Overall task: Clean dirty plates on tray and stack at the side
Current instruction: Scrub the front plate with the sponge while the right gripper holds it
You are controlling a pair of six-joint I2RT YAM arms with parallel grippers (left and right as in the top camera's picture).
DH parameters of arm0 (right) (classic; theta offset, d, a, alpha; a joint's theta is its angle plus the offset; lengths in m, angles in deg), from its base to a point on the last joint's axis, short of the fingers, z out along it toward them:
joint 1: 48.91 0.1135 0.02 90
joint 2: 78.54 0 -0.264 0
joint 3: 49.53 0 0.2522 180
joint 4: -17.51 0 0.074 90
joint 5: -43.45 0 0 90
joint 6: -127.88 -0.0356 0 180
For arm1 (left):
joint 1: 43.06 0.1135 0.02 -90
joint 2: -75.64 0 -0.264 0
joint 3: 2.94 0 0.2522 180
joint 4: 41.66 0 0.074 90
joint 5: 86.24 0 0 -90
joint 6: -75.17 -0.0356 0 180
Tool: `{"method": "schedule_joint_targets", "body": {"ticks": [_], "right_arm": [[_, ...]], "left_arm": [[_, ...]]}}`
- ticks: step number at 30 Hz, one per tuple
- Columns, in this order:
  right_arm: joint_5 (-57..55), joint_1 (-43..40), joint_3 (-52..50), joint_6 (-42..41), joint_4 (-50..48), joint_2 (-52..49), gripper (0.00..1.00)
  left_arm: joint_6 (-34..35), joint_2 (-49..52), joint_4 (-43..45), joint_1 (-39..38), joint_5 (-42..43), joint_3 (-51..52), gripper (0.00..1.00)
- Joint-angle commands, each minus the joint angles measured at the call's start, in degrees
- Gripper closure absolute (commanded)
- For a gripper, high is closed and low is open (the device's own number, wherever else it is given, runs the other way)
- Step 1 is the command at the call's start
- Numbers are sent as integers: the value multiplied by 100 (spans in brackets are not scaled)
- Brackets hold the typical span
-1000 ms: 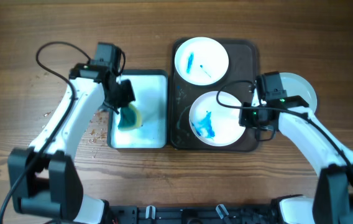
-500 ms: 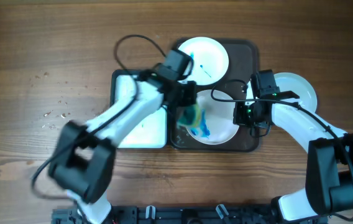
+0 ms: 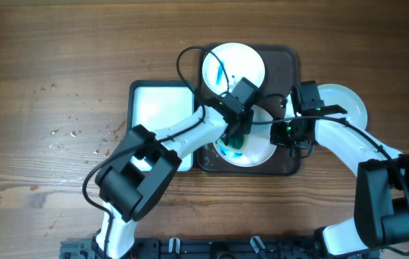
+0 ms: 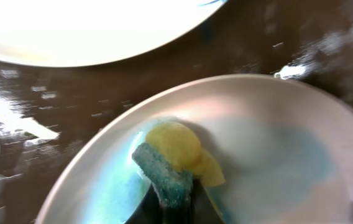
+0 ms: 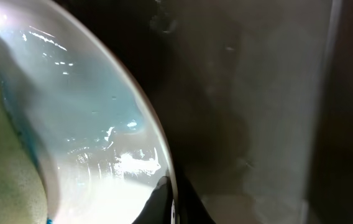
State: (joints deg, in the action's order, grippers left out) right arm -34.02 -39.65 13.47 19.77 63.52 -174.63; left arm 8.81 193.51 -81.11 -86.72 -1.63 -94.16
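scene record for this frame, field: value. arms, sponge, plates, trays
left gripper: shut on sponge, pressing it onto near plate
right gripper: shut on near plate's right rim
near plate: on brown tray, blue smear around sponge
far plate: on brown tray, blue marks, untouched
side plate: on the table right of brown tray, looks clean
white tray: left of brown tray, partly covered by left arm
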Motion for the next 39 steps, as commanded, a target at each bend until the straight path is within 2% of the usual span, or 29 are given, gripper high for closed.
{"method": "schedule_joint_targets", "body": {"ticks": [1, 3, 5, 6, 7, 11, 14, 21, 24, 31, 39], "right_arm": [[-87, 44, -17, -9, 61, -164, 96], [-87, 44, -17, -9, 59, -164, 95], [-87, 44, -17, -9, 59, -164, 96], [-87, 44, -17, -11, 59, -164, 96], [-87, 44, -17, -9, 61, -164, 96], [-87, 44, -17, -11, 76, -164, 96], [-87, 44, -17, -11, 83, -164, 96], [-85, 44, -17, -50, 166, -164, 96], [-87, 44, -17, -52, 166, -164, 96], [-85, 44, -17, -55, 166, -164, 96], [-87, 44, -17, -55, 133, -164, 95]], "left_arm": [[-879, 411, -496, 195, -2216, 238, 96], [-973, 411, -501, 260, -2181, 238, 96], [-946, 411, -459, 269, -1735, 238, 96], [-946, 411, -407, 267, -1198, 238, 96], [-918, 411, -321, 258, -197, 238, 96], [-398, 413, 168, 236, 2756, 238, 96], [-208, 413, 651, 96, 4081, 238, 96], [-269, 413, 645, -96, 4044, 245, 96], [-588, 413, 396, 13, 3980, 245, 96], [-1176, 352, -774, 800, 2424, 243, 96], [-1447, -42, -968, 1482, 1152, 243, 96]]}}
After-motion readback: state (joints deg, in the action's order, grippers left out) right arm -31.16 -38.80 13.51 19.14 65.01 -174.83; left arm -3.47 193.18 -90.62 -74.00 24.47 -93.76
